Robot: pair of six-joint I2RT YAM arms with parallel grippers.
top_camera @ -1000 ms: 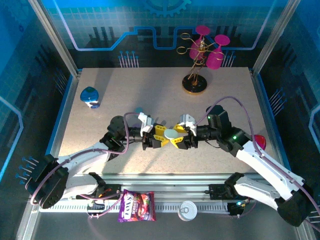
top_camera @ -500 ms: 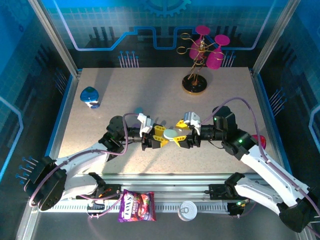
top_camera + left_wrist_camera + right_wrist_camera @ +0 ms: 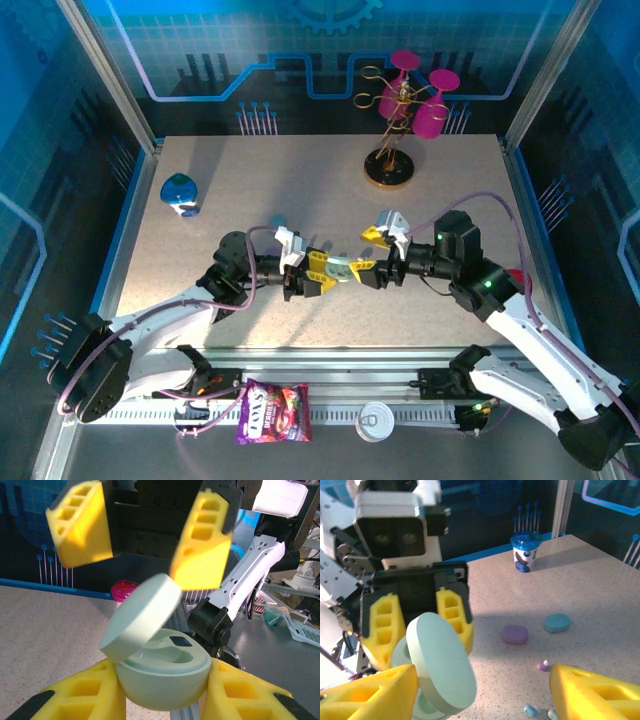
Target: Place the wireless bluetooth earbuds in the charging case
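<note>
My left gripper (image 3: 322,272) is shut on the body of a mint-green charging case (image 3: 165,672), held above the table between its yellow fingers (image 3: 75,695). The case's lid (image 3: 142,615) stands tilted open, and the sockets inside look empty. My right gripper (image 3: 370,252) faces it from the right, open, with its yellow fingers (image 3: 202,535) either side of the lid (image 3: 442,662); I cannot tell whether they touch it. Three tiny earbuds lie on the table below: a pink one (image 3: 543,666), a light blue one (image 3: 531,710) and a whitish one (image 3: 552,713).
A purple case (image 3: 514,634) and a teal case (image 3: 556,623) lie shut on the table behind the grippers. A blue-lidded cup (image 3: 180,194) stands at the far left. A wire rack with pink glasses (image 3: 400,110) stands at the back right. A snack bag (image 3: 273,411) lies on the front rail.
My right gripper has opened wider and risen a little. The case's lid has swung up. The left gripper has held still with the case.
</note>
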